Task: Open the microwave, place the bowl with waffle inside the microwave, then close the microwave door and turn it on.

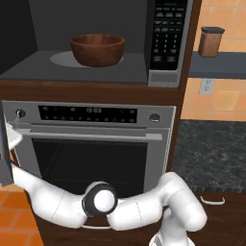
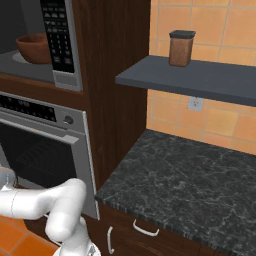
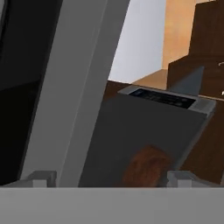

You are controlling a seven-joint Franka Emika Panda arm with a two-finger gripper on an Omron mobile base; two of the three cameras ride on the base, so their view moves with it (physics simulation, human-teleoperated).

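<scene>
Inside the open microwave [image 1: 96,43], the bowl with waffle [image 1: 97,49] sits on the round grey turntable plate [image 1: 62,58], left of the black keypad panel [image 1: 166,36]; its button labels are too small to read. On the silver wall oven [image 1: 91,144] below, the display digits are blurred. The white arm bends low and reaches left, with the jaws [image 3: 111,178] released beside the grey-framed microwave door [image 3: 74,87]. A brown canister [image 2: 180,48] stands on a grey shelf [image 2: 200,80] above the dark stone tabletop [image 2: 190,180].
</scene>
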